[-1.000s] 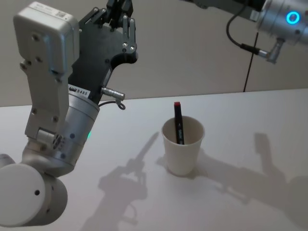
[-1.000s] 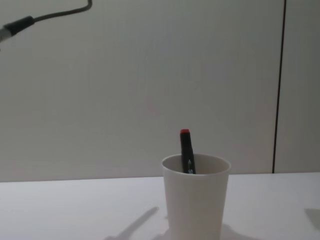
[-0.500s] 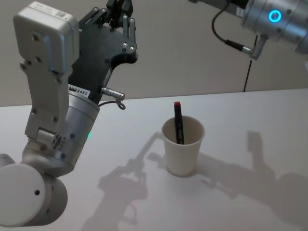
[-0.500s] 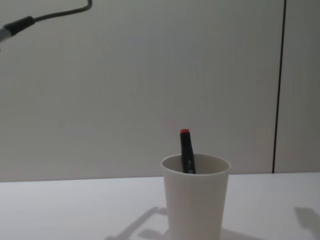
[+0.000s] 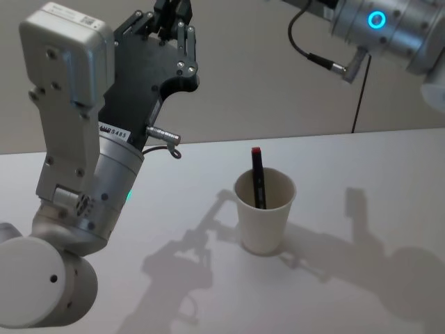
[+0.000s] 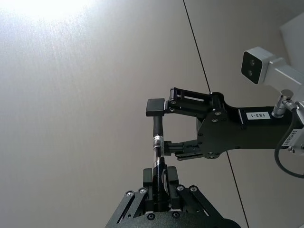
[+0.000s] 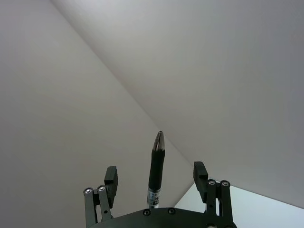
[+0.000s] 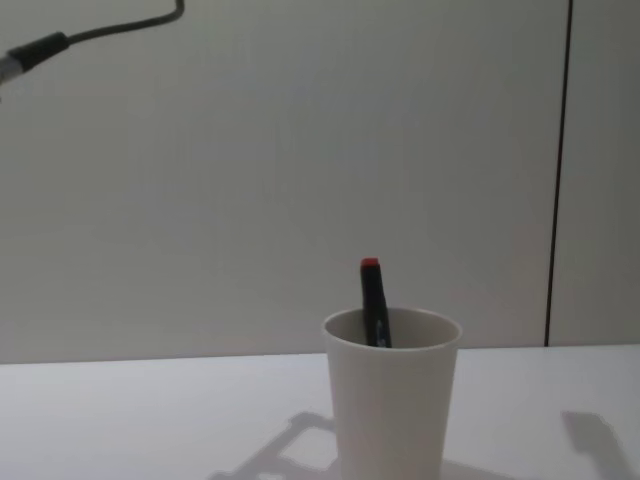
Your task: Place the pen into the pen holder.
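- Nearest, on the left, the left arm (image 5: 76, 139) rises steeply from the near edge of the scene, its wrist tilted up and away toward the wall.
- On the white table (image 5: 368, 160), right of that arm and at about mid-depth, the pen holder (image 5: 264, 216) stands upright, well apart from both arms.
- A red-capped pen (image 5: 258, 174) stands in the pen holder, leaning toward its far rim, with the cap end sticking out above.
- High above the table, the left gripper (image 6: 160, 176) has its fingers pressed together on the lower shaft of a black pen (image 6: 156, 142). The pen points out past the fingertips, well clear of the holder.
- Farther along that pen, the right gripper (image 7: 156, 172) has its fingers spread, one on each side of the pen's tip end, and neither pad touches it.
- Far right and high, the right arm (image 5: 389, 24) reaches in from the top corner, a blue ring lit on it.
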{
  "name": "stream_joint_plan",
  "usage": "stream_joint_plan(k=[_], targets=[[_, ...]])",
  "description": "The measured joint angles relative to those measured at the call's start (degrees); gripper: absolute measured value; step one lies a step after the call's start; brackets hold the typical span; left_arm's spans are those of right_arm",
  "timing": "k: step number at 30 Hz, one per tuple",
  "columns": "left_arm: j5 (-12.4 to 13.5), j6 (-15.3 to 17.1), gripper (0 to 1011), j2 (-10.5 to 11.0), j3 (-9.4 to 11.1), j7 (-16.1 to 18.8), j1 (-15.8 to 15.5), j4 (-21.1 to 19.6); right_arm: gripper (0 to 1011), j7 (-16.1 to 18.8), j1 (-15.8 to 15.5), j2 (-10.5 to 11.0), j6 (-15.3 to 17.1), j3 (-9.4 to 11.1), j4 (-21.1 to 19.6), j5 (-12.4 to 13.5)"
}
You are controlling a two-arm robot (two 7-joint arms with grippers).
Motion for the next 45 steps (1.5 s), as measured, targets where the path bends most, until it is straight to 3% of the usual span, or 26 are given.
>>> stream_joint_plan(k=[16,20,28,34,45], targets=[[0.0,0.0,179,0.0,0.0,0.0,0.0,0.0,1001,0.46,0.98,-0.14,-1.48,-1.3,1.39,-0.58],[0.0,0.0,179,0.0,0.0,0.0,0.0,0.0,938,0.49,1.06,-0.14,-1.61,-1.43,1.54,-0.58],[0.0,0.0,179,0.0,0.0,0.0,0.0,0.0,734,0.53,1.21,-0.14,-1.8,-1.62,1.72,-0.58],[0.0,0.0,179,0.0,0.0,0.0,0.0,0.0,503,0.58,1.27,-0.14,-1.87,-1.71,1.82,-0.58],[0.0,0.01,179,0.0,0.0,0.0,0.0,0.01,172,0.65,1.33,-0.15,-1.92,-1.77,1.88,-0.53]])
